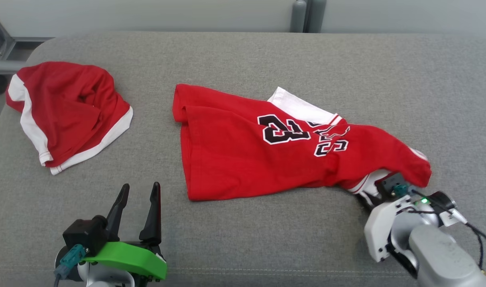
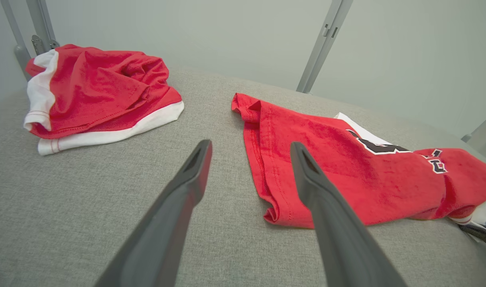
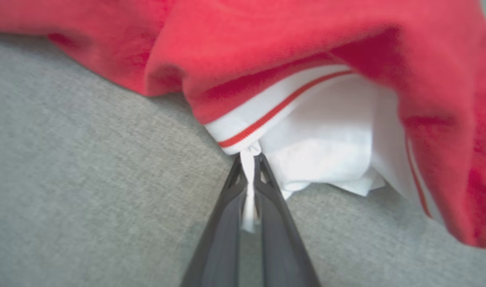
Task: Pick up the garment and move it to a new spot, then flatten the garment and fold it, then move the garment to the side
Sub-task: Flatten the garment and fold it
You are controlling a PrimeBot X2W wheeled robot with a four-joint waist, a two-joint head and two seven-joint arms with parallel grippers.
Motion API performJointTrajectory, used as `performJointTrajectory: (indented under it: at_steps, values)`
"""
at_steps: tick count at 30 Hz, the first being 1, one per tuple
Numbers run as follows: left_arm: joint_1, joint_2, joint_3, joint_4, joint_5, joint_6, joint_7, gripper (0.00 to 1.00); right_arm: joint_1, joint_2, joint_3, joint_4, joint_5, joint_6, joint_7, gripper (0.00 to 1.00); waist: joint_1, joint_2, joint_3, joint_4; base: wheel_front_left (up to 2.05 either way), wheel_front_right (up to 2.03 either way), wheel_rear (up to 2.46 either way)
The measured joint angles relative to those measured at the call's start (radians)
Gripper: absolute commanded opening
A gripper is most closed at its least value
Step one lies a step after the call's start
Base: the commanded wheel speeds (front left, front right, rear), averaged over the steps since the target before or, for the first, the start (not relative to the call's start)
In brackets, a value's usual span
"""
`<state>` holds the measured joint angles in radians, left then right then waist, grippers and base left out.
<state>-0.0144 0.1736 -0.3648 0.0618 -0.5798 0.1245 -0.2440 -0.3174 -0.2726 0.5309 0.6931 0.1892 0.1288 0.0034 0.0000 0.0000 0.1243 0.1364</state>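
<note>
**A:** While the jersey (image 1: 266, 155) lies rumpled on the desk (image 1: 243, 59), how far along would you put the job?

**B:** At the very start, I'd judge. No part of it looks lifted. It is bunched at the end farthest from the shorts (image 1: 67, 115) and lies smoother at the end nearest them. The number faces up, and white cloth pokes out from under the red. Carrying it to a new spot, flattening, folding and setting it aside all look undone.

**A:** Where is it, exactly?

**B:** Well apart from the shorts, on the robot's right of them, with bare desk between.

**A:** And the right fingers (image 3: 223, 239)?

**B:** Pressed together at the jersey's far end from the shorts. They pinch a thin twist of white cloth, right below the white rib (image 3: 266, 115) with the red stripe. So the first grasp seems made. It is a small bite, though, and I can't tell how many layers it holds.

**A:** The left fingers (image 1: 152, 219)?

**B:** Spread wide, holding nothing and touching nothing. They hover over bare desk between the shorts and the jersey, nearer the jersey's hem, on the robot's side of both.
</note>
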Motion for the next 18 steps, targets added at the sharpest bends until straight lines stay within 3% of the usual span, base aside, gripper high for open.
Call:
performJointTrajectory:
  at_steps: [6,18]
  values:
    - [0.017,-0.001,-0.006,-0.008,0.002,0.0,0.018,1.0,0.046,-0.016,0.126,-0.161,0.212,0.002,0.057,0.0,0.0,0.0,-0.02,-0.037,0.0,0.0,0.0]
    - [0.053,-0.017,0.001,-0.03,0.007,0.0,0.044,1.0,0.055,-0.344,0.088,-0.539,0.556,0.002,0.254,0.0,0.0,0.0,-0.051,-0.062,0.0,0.0,0.0]
